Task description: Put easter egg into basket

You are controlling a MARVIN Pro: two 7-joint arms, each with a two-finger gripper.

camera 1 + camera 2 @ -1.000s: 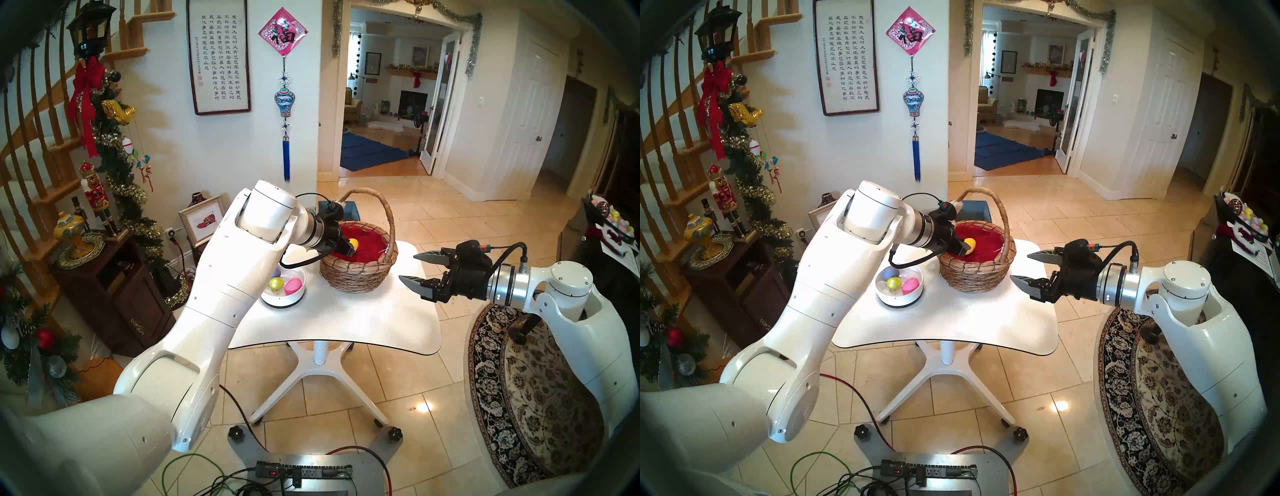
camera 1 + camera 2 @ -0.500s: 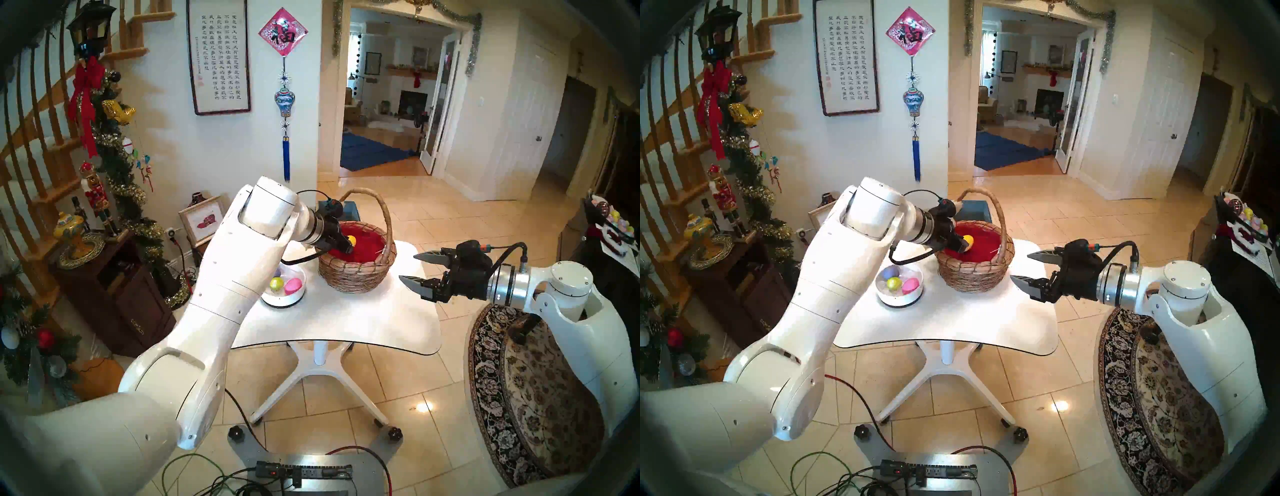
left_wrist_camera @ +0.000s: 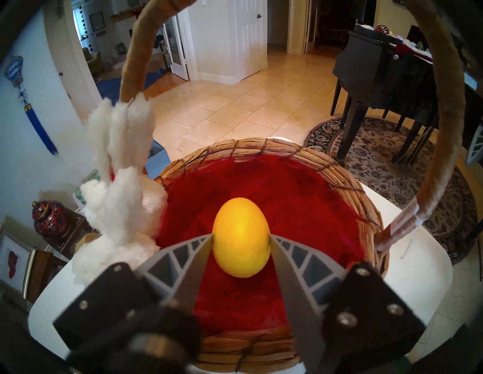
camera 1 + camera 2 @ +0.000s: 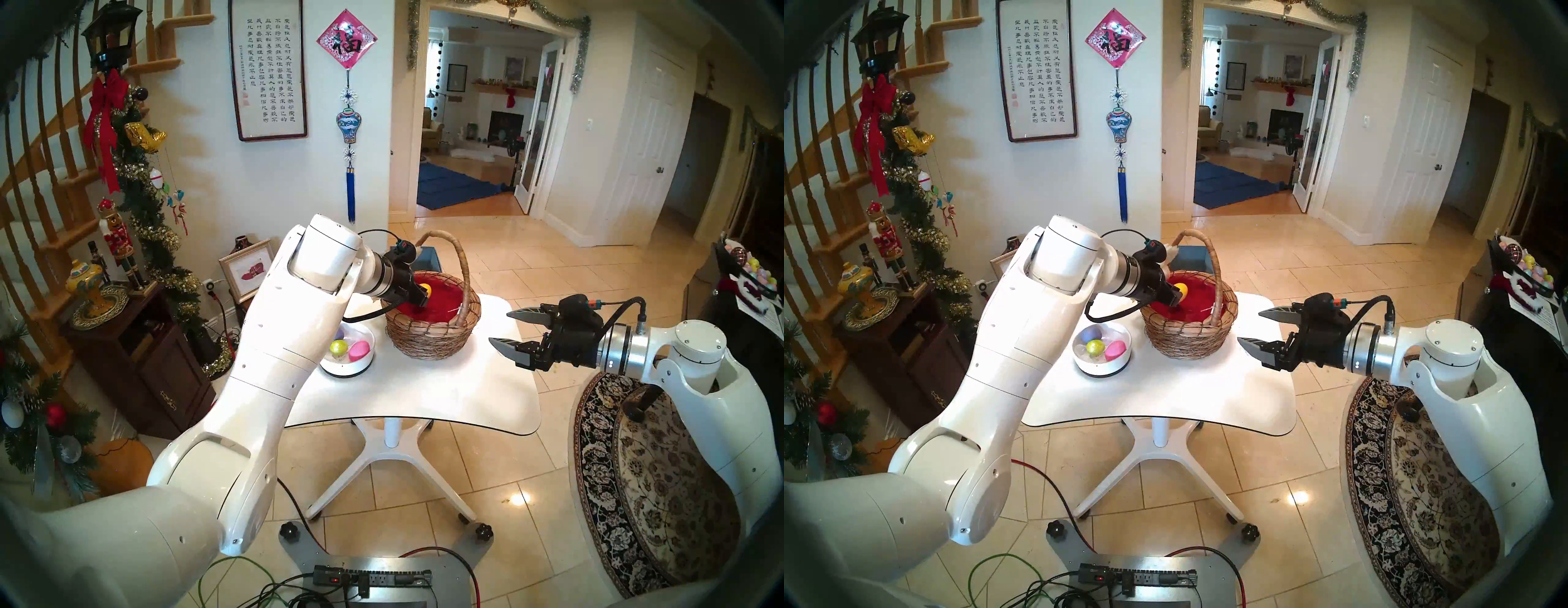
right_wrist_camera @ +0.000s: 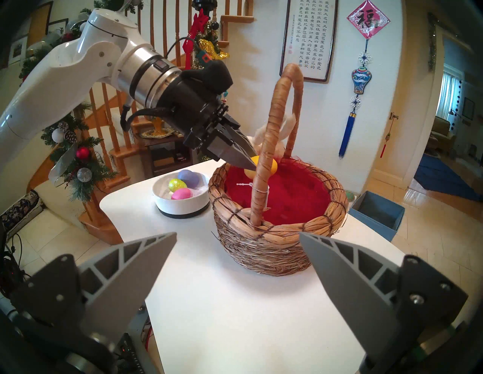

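Note:
A yellow easter egg (image 3: 241,237) sits between the fingertips of my left gripper (image 4: 424,297), just above the red lining inside the basket (image 4: 428,348). Both tips touch the egg's sides in the left wrist view. The basket is tan wicker with a tall arched handle (image 5: 264,156) and a white plush bunny (image 3: 117,203) on its far-left rim. It stands at the back of the white table (image 4: 445,395). My right gripper (image 4: 499,327) hangs open and empty to the right of the basket, at about its height.
A shallow white bowl (image 4: 348,367) with a green, a pink and a blue egg stands left of the basket, under my left forearm. A blue bin (image 5: 376,211) sits on the floor behind the table. A dark cabinet and a decorated stair rail are at the left.
My left gripper has barely moved and is opening to let go of the egg. The basket has shifted slightly left and its handle has turned. The right arm has not moved.

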